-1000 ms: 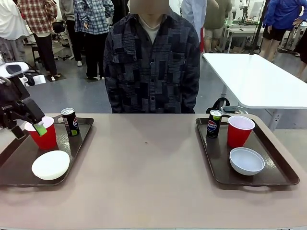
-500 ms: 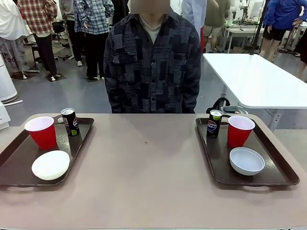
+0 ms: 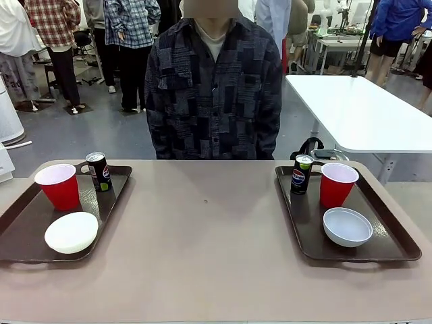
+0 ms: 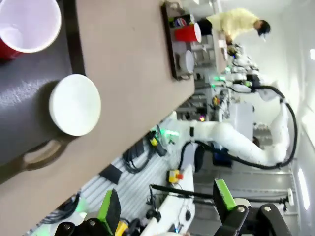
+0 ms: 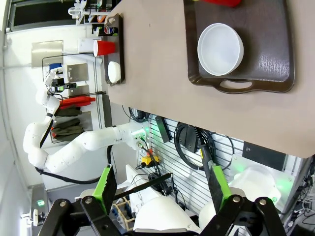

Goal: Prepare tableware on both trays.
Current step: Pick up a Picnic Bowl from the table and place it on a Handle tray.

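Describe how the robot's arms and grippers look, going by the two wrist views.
The left gripper and right gripper match: black jointed housings with round pivot bolts, each carrying two slim fingers faced with bright green pads. The arms are glossy white, built of rounded tubular links; the right arm has a black cable looping beside it, and the left arm curves the same way.

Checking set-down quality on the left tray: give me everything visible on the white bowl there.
The white bowl is shallow, round, smooth and matte, like plastic. It stands upright: the front view shows a wide rim on top and the body narrowing below, and the left wrist view shows its round open top. It rests on the left tray at its near end, close to the handle slot, touching only the tray floor. The red cup stands behind it, apart. No gripper or hand is near it.
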Robot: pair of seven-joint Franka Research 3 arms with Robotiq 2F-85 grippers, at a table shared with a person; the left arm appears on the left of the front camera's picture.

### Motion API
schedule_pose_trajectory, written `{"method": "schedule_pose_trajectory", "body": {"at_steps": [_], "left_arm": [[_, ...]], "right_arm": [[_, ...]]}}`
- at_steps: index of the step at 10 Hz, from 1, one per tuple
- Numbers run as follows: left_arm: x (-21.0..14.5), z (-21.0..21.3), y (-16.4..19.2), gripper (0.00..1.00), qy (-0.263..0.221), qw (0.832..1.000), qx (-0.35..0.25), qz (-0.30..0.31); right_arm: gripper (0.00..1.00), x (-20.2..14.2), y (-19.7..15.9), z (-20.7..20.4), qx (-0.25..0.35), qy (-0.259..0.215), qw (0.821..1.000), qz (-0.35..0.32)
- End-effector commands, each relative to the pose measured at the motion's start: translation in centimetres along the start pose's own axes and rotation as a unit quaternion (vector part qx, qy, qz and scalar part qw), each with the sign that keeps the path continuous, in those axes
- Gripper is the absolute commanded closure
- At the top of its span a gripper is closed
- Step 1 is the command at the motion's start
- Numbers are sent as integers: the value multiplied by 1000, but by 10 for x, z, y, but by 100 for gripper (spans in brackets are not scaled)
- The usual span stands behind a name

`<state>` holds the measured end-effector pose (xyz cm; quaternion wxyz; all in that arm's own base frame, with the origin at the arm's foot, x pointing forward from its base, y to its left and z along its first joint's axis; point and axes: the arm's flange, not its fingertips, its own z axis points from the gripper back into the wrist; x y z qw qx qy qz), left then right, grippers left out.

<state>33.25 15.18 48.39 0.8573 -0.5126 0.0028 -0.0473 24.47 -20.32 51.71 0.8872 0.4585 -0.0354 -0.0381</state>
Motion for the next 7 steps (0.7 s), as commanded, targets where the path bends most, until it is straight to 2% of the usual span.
{"method": "schedule_pose_trajectory", "body": {"at_steps": [1, 3, 5, 6, 7], "left_arm": [[-5, -1, -11, 0, -27, 999, 16, 15], [5, 10, -11, 0, -34, 998, 37, 27], [11, 9, -18, 0, -5, 997, 54, 49], [2, 11, -10, 0, -30, 999, 30, 20], [2, 11, -10, 0, -30, 999, 30, 20]], "right_arm": [[2, -1, 0, -1, 6, -1, 1000, 7], [2, -1, 0, -1, 6, -1, 1000, 7], [2, -1, 0, -1, 6, -1, 1000, 7], [2, -1, 0, -1, 6, -1, 1000, 7], [2, -1, 0, -1, 6, -1, 1000, 7]]}}
